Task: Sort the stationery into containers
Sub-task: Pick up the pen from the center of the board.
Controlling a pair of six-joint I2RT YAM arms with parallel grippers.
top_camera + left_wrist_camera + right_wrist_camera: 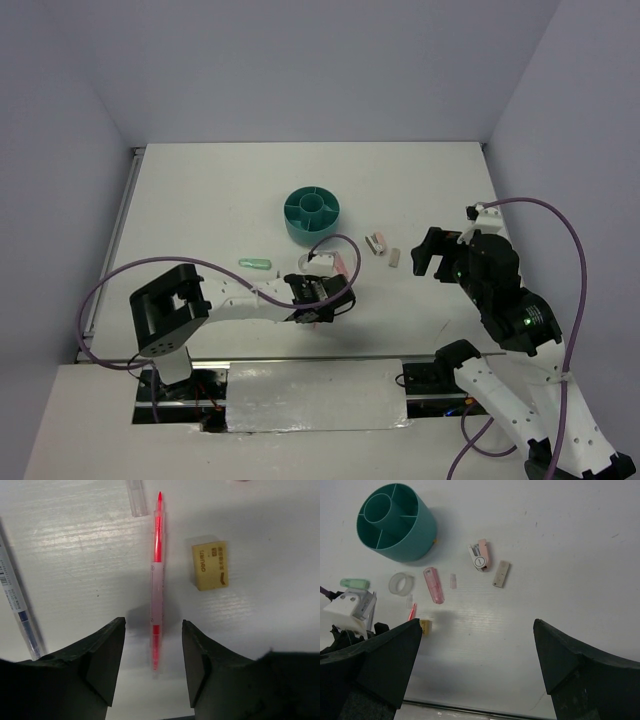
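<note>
The pink-red pen (157,580) lies on the white table, its near end between the fingers of my left gripper (153,645), which is open and touches nothing. The left gripper (320,298) is low over the table, in front of the teal organiser (312,215). A yellow block (210,565) lies right of the pen and a thin white and blue pen (17,605) lies to its left. My right gripper (477,650) is open and empty, held above the table at the right (425,252). The organiser (395,522) looks empty.
In the right wrist view lie a clear tape ring (401,584), a pink eraser (434,585), a mint-green capsule (355,583), a pink-white piece (480,556) and a beige piece (501,574). A clear cap (136,497) lies beyond the pen's tip.
</note>
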